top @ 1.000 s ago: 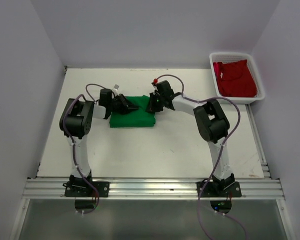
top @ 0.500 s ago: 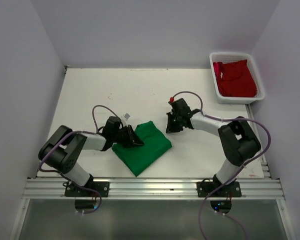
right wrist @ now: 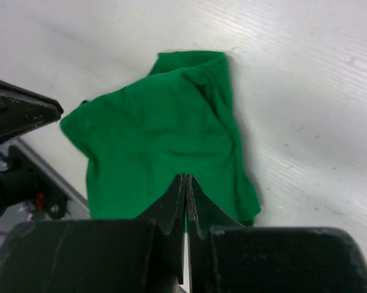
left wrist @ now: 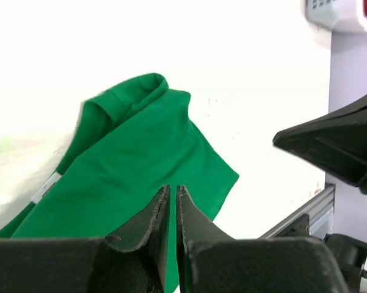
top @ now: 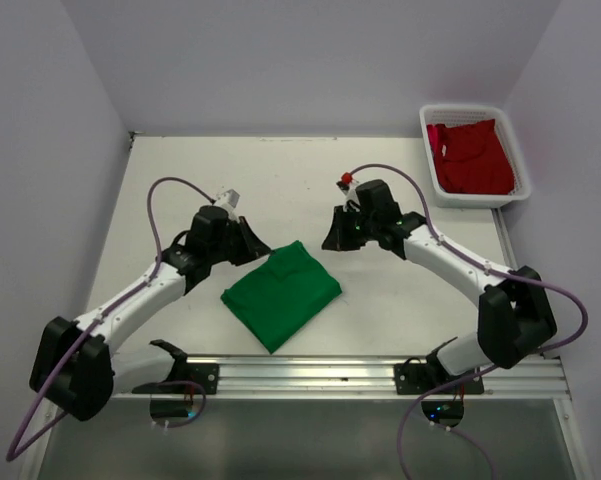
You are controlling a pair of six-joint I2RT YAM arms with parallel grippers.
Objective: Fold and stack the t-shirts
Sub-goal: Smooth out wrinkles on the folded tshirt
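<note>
The green t-shirt [top: 280, 293] lies folded and turned cornerwise near the table's front edge; it also shows in the left wrist view [left wrist: 140, 152] and the right wrist view [right wrist: 165, 140]. My left gripper [top: 257, 247] [left wrist: 173, 188] hovers just off its far left corner, jaws almost together with only a slit between them and nothing in it. My right gripper [top: 331, 239] [right wrist: 185, 177] hangs off the far right corner, shut and empty. The red t-shirt [top: 470, 155] lies crumpled in the basket.
A white mesh basket [top: 426, 128] stands at the table's far right corner. An aluminium rail [top: 310, 375] runs along the front edge, close to the green shirt's near corner. Walls close in the table on three sides.
The green shirt came from the table's middle to the front and turned cornerwise. Since then the left gripper has come off its edge and both grippers have drawn back from it.
</note>
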